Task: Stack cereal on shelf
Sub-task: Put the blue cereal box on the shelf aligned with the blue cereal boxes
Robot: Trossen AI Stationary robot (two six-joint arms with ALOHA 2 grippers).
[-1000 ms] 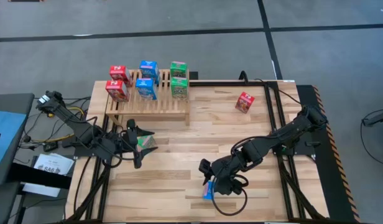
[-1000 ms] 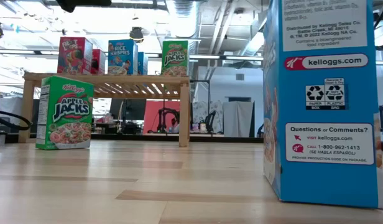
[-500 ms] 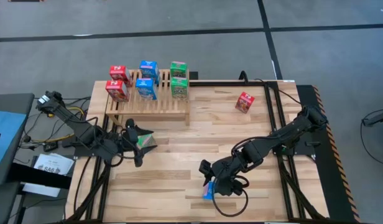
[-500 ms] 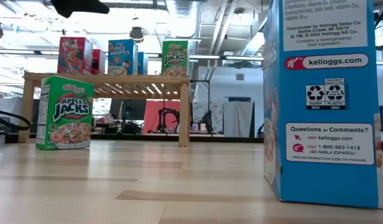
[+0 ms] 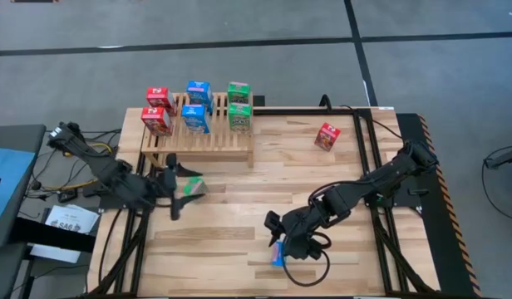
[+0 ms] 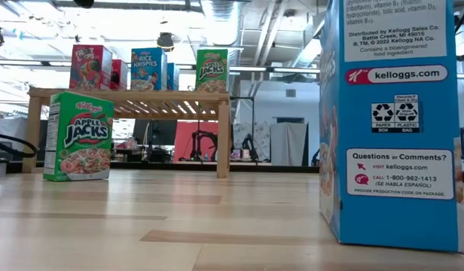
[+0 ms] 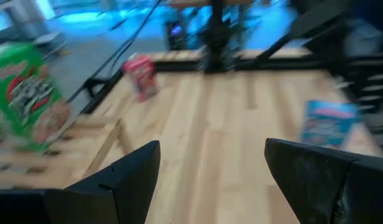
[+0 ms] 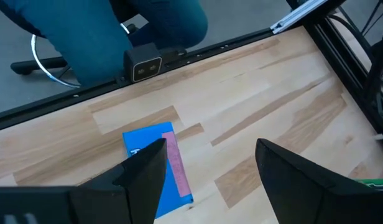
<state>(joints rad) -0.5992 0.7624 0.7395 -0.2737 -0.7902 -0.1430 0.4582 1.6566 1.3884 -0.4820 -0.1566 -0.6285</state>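
The wooden slat shelf [image 5: 208, 138] stands at the far left and carries two red, two blue and two green cereal boxes. A green box [image 6: 79, 135] stands upright on the table in front of it. My left gripper [image 5: 174, 189] hovers open and empty beside that box [image 5: 194, 187], on its left. A blue box [image 6: 390, 120] stands upright near the front edge. My right gripper [image 8: 210, 168] is open above it, and the box [image 8: 151, 155] shows beside one finger, not between the two. A red box [image 5: 327, 135] stands alone at the far right.
A small camera [image 8: 145, 65] sits at the table's near edge, close to the blue box. Beyond that edge a person's legs in blue trousers [image 8: 117, 25] show on a chair. Bare planks lie in the middle of the table [image 5: 264, 191]. Black rails [image 5: 364, 149] run along the right side.
My left gripper has barely moved and stays beside the green box. The green box stands where it was. The right arm and blue box have kept still.
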